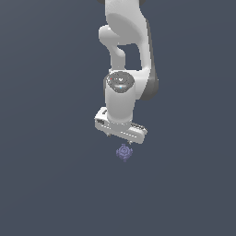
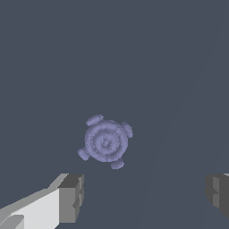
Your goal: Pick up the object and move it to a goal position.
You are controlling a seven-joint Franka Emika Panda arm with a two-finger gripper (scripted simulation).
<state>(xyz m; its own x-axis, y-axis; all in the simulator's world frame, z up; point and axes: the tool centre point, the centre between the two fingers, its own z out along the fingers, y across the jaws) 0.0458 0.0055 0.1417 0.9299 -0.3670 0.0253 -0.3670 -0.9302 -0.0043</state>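
The object [image 1: 124, 152] is a small dull purple-blue round lump with short knobs, lying on the flat dark grey floor. It also shows in the wrist view [image 2: 106, 142], seen from above with ring marks on top. My white gripper [image 1: 119, 139] hangs just above and slightly behind it, pointing down. In the wrist view the gripper [image 2: 145, 193] is open and empty, its grey fingertips [image 2: 71, 197] set wide apart, with the object lying beyond the gap between them. Nothing touches the object.
The white arm [image 1: 124, 50] rises straight up behind the gripper. The dark grey floor [image 1: 46, 184] spreads flat on all sides.
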